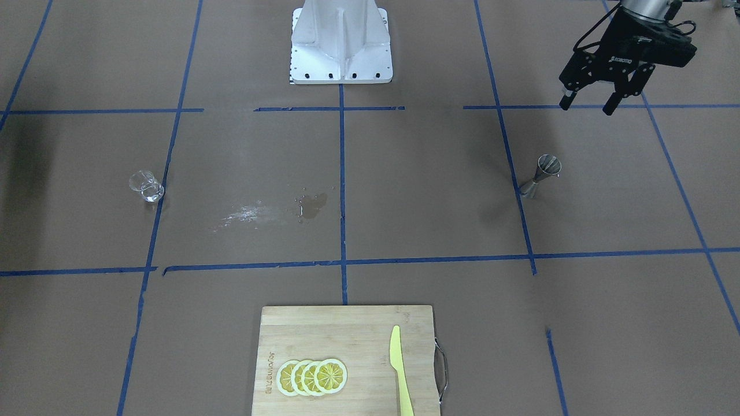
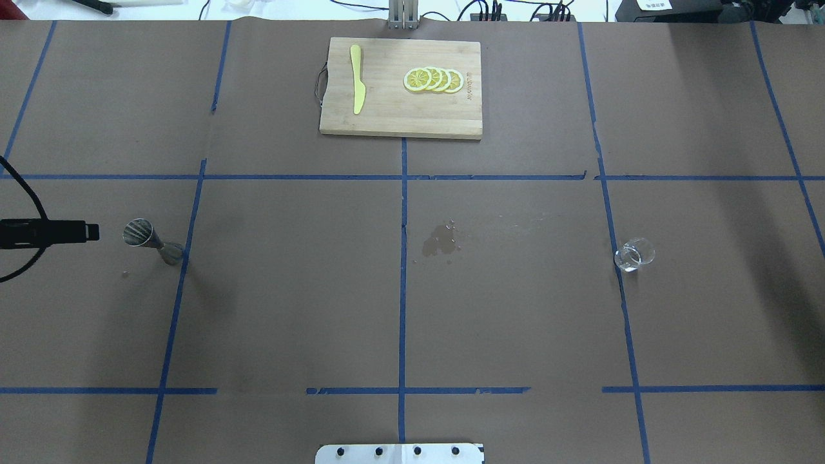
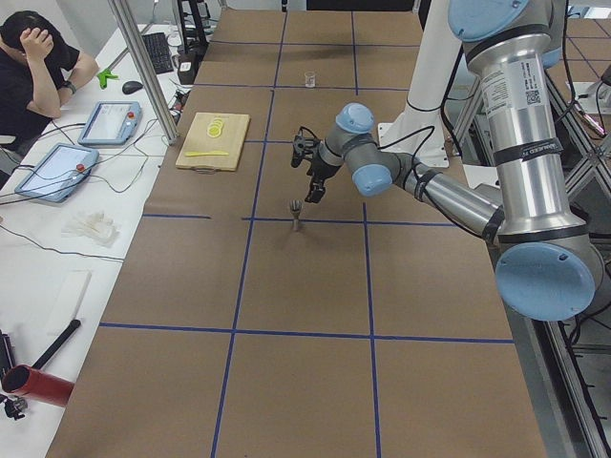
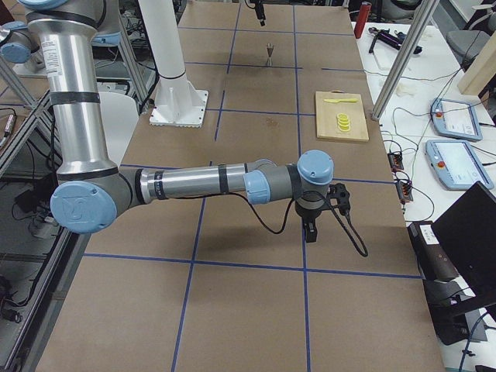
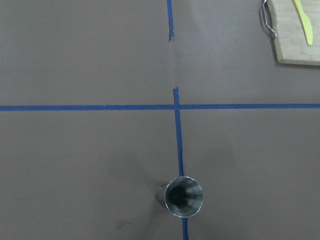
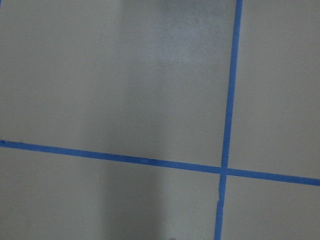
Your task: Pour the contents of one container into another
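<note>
The clear glass cup [image 1: 147,188] stands upright on the robot's right half of the table, also seen as the cup [image 2: 635,253] from overhead. The metal jigger [image 1: 540,176] stands upright on the left half; the left wrist view looks straight down into the jigger [image 5: 183,196]. My left gripper [image 1: 588,107] hangs open and empty above the table, apart from the jigger and outboard of it. My right gripper [image 4: 311,231] shows only in the exterior right view, low over bare paper far from the cup; I cannot tell whether it is open.
A wooden cutting board [image 2: 387,116] with lemon slices [image 2: 433,80] and a yellow knife [image 2: 356,87] lies at the far middle edge. A wet stain [image 2: 441,241] marks the table centre. The robot base [image 1: 341,43] stands at the near middle. A person [image 3: 38,67] sits at a side desk.
</note>
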Controlling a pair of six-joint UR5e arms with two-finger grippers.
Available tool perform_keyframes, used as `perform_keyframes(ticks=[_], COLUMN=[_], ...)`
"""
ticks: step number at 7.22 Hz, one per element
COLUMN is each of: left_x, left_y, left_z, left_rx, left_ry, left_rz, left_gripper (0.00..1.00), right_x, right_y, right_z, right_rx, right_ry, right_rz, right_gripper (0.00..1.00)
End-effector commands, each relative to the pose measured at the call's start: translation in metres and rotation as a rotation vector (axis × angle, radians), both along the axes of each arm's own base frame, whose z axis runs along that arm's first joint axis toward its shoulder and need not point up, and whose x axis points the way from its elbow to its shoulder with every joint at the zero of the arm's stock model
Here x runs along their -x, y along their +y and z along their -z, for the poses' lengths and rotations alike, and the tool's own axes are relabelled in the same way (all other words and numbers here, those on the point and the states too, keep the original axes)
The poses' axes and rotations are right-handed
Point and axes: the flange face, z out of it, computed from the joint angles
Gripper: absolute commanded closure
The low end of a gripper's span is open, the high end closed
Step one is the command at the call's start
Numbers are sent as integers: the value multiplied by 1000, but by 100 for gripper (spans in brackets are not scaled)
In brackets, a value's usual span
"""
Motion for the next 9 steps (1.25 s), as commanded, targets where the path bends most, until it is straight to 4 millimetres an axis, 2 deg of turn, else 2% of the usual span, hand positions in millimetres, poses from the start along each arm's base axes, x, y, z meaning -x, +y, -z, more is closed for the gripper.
perform_keyframes(ticks=[1, 2, 3, 4, 5, 6, 7, 8, 9], left_x=[-42, -57, -69, -91, -111, -133, -165, -201, -207], left_y=[21, 38, 50, 67, 80, 77, 66, 56, 47], left_z=[-6, -15, -21, -31, -38, -28, -34, -38, -39], left_rx=[-20, 3, 5, -7, -3, -3, -26, -41, -96], left_ry=[-34, -46, -56, -106, -166, -176, -211, -216, -224], left_rz=[95, 113, 150, 227, 279, 316, 404, 457, 524], left_gripper=[0, 0, 0, 0, 0, 0, 0, 0, 0], right_x=[14, 12, 10, 10, 8, 11, 17, 25, 40], right_y=[1, 10, 23, 30, 45, 53, 73, 89, 109], right_z=[17, 45, 63, 88, 97, 116, 139, 151, 161], right_rx=[-28, -81, -68, -85, -59, -20, -9, -36, -60], right_ry=[-22, -30, -41, -64, -73, -95, -111, -83, -52], right_rz=[24, 16, -31, -49, -88, -149, -184, -189, -216], right_gripper=[0, 0, 0, 0, 0, 0, 0, 0, 1])
